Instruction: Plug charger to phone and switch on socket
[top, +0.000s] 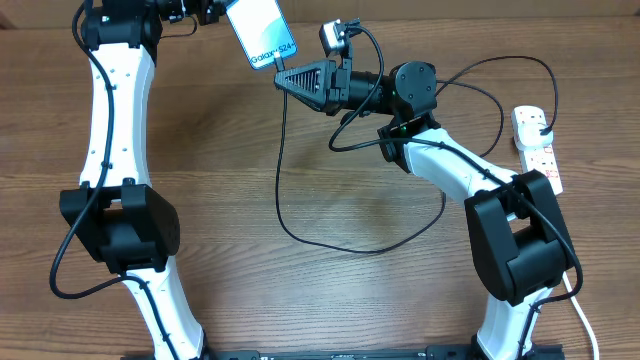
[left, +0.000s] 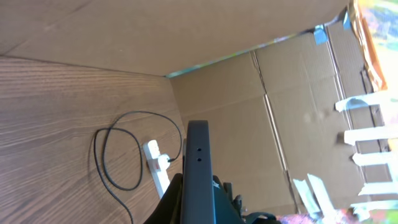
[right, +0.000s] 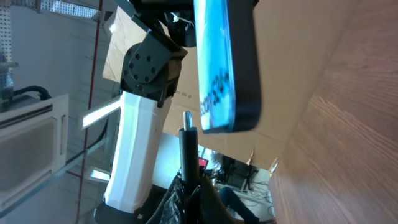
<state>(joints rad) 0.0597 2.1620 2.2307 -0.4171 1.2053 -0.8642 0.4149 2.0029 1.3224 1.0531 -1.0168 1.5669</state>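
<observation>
- The right gripper (right: 186, 186) has its 2 fingers pinched tight on the charger (right: 186, 140) just behind the connector. The metal tip stands in the lower middle of the right-wrist view, just short of the phone (right: 221, 62) and not yet in it.
- The left gripper (left: 198, 198) is clamped on the phone's far end. It holds the phone off the table (top: 330, 300) at the upper middle of the overhead frame, with the lit blue screen facing up and the bottom end toward the connector.
- In the right-wrist view the tip sits to the left of the phone's bottom edge. The port is hidden, so the tip may be off line, though I cannot be sure.
- From the tip the black cable drops, loops across the lower middle of the overhead frame and climbs to the socket (top: 536, 150) at the right edge.
- Risk: pushing in while off line would make the tip skid along the frame or bend.
- Risk: the slim connector could pivot between only 2 pads.
- Risk: the phone is gripped at 1 end only, so it could be levered or pushed back in its grip.
- Risk: the slack loop could snag the right arm when it reaches for the socket switch.
</observation>
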